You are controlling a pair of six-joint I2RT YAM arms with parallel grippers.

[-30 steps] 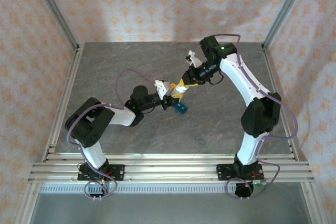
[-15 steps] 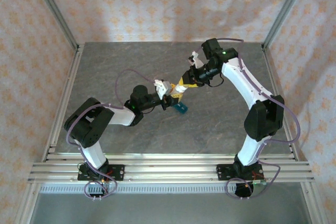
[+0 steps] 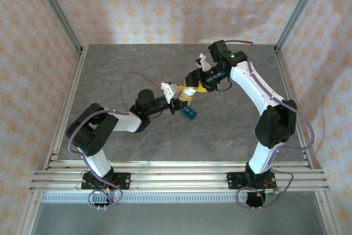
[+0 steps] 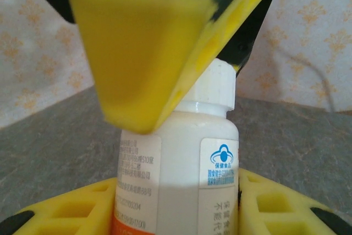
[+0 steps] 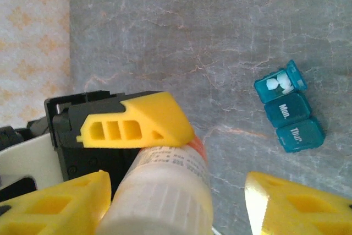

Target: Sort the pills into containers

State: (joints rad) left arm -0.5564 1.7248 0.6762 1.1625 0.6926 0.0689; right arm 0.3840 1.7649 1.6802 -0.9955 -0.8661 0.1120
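My left gripper point(image 3: 179, 100) point(image 4: 176, 216) is shut on the body of a white pill bottle point(image 4: 176, 158), held upright above the table. Its white cap point(image 5: 159, 207) sits between the fingers of my right gripper point(image 3: 191, 89) point(image 5: 176, 205), which is open, with a gap showing beside the cap. One right finger point(image 4: 137, 42) hangs over the cap in the left wrist view. The teal container point(image 5: 289, 108) point(image 3: 190, 113) lies on the table below the bottle. Its end compartment is open, with white pills point(image 5: 278, 85) inside; the other two lids are closed.
The grey stone-patterned table point(image 3: 132, 64) is ringed by an aluminium frame point(image 3: 71, 97) and patterned walls. Both arms meet over the table's middle.
My right gripper has gone from shut on the bottle cap to open and has shifted slightly left. The left gripper still holds the bottle in the same place.
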